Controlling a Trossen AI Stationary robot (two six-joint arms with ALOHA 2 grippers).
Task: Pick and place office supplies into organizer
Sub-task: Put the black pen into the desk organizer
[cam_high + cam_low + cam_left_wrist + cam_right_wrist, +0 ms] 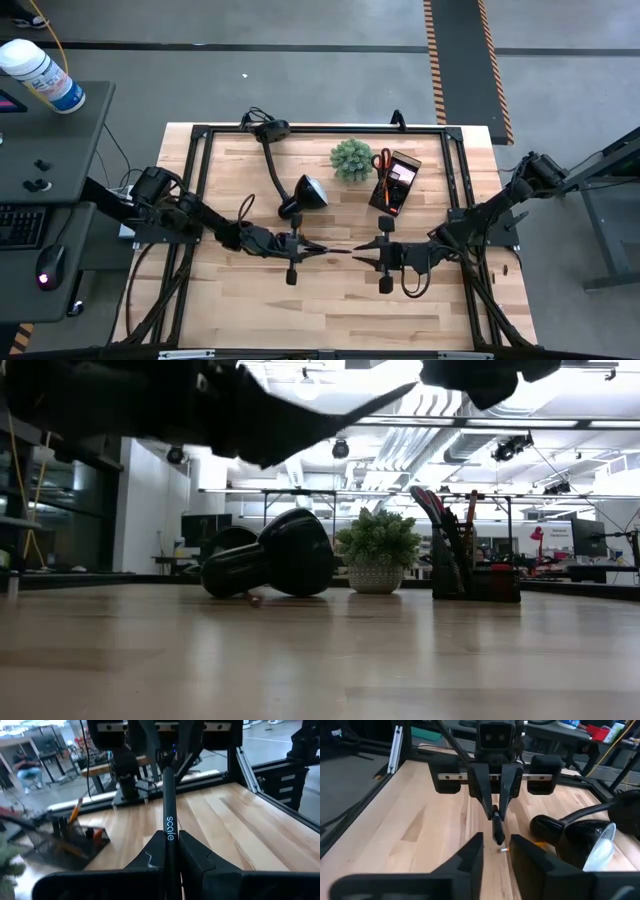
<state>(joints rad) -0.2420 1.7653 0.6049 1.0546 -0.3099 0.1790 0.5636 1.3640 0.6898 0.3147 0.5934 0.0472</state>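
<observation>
**Item: dark pen (338,249), step in hand: pass between arms, mid-frame in the high view.**
- Left gripper (312,247): I read it as clamped narrow on the pen's shaft; in the left wrist view both fingers (152,852) press against it.
- Right gripper (365,248): facing the left one, fingers (472,851) parted, with the pen's end lying between them and touching neither that I can see.
- Handling note: I judge the left arm now carries the pen alone. I would back the right arm straight off along the pen's line, then swing the left toward the organizer and lower the pen tip-down, clear of the lamp (305,192).

**Item: organizer (395,183), upper right of centre, just beside the plant (352,158).**
- Contents: red-handled scissors (430,510) standing upright and an orange pencil (470,510).
- Other contents too small to tell, and I cannot tell which compartment holds what.
</observation>
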